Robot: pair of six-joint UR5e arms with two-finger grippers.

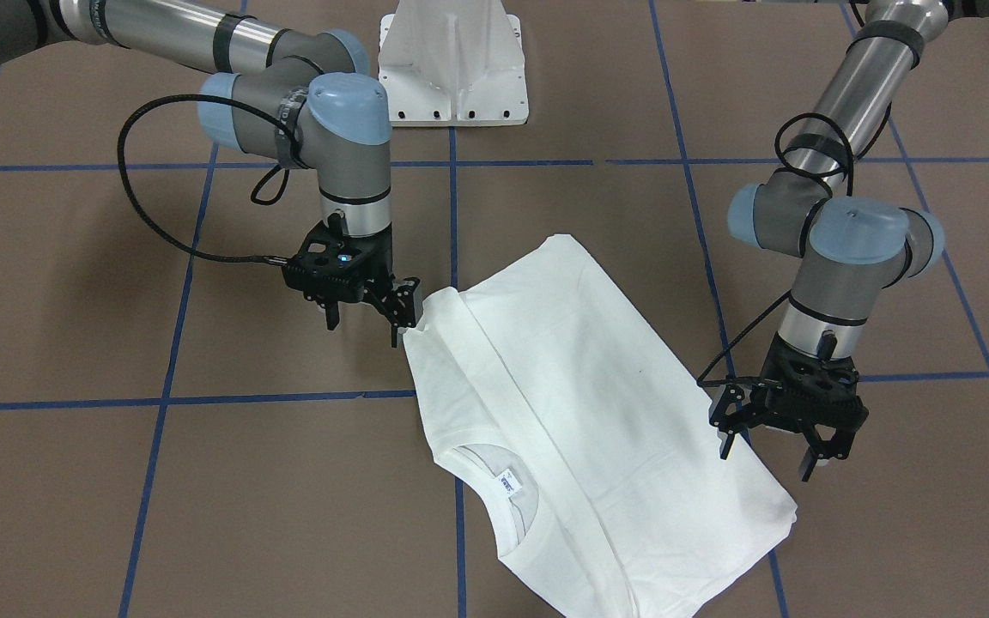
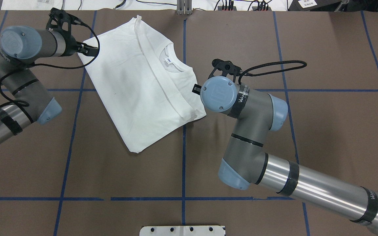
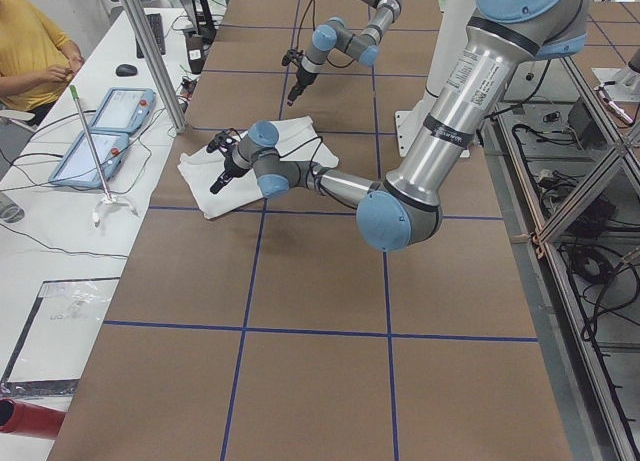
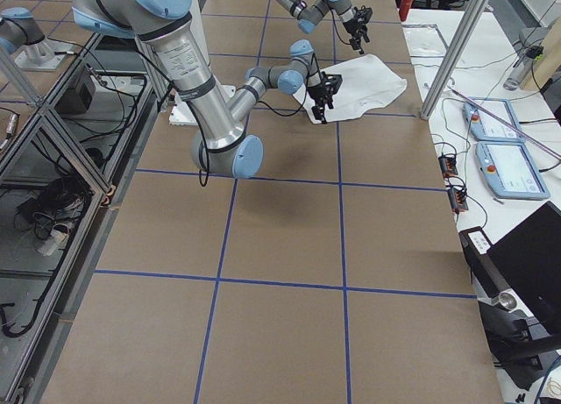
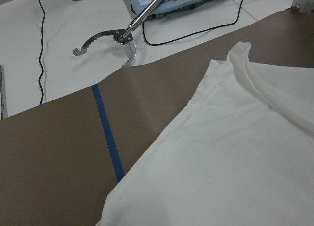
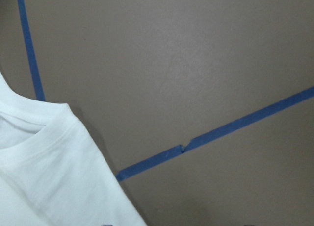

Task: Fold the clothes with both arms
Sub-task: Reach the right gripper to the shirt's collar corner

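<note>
The white shirt lies folded and flat on the brown table, plain side up, with its collar and neck label towards the operators' side. Small printed text shows on the label. My left gripper is open and empty, hovering at the shirt's edge; the overhead view shows it at the far left edge. My right gripper is open at the opposite folded edge, its fingers hovering clear of the cloth. In the overhead view its wrist hides most of it. The wrist views show the shirt, its collar and table.
The white pedestal base stands at the robot's side of the table. Blue tape lines cross the brown surface. Beyond the far table edge lie cables and a metal tool. A person in yellow sits by tablets.
</note>
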